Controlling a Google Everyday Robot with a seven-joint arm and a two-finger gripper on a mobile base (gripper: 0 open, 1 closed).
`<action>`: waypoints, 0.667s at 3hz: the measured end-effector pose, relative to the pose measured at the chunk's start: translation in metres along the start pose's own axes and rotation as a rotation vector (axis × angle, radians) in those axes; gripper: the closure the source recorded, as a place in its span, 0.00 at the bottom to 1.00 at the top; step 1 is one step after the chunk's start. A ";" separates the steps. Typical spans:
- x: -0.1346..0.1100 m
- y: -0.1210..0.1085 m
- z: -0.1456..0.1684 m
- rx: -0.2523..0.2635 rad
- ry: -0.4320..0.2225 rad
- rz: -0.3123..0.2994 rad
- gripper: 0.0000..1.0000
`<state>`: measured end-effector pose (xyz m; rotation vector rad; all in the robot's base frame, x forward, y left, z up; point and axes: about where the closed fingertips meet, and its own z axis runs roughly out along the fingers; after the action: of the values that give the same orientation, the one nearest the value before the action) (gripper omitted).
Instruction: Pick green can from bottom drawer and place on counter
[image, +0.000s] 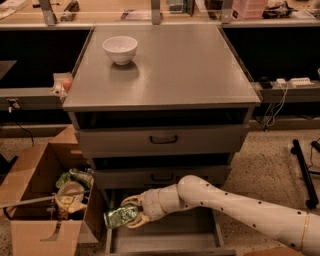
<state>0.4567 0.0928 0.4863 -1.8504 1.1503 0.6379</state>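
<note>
The green can (119, 217) is shiny and crinkled, lying on its side in the air at the left front of the open bottom drawer (165, 239). My gripper (131, 214) is shut on the green can, its pale fingers above and below it, holding it above the drawer floor. My white arm (240, 210) reaches in from the lower right. The counter (170, 65) is the flat grey cabinet top above.
A white bowl (120, 49) stands at the counter's back left. Two upper drawers with black handles (163, 139) are shut. An open cardboard box (45, 200) with rubbish stands left of the cabinet. Black stand legs (305, 170) lie at right.
</note>
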 end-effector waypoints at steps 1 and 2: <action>0.000 0.000 0.000 0.000 0.000 0.000 1.00; -0.028 -0.031 -0.031 0.069 -0.034 -0.029 1.00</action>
<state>0.4717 0.0859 0.5353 -1.7882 1.1079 0.6032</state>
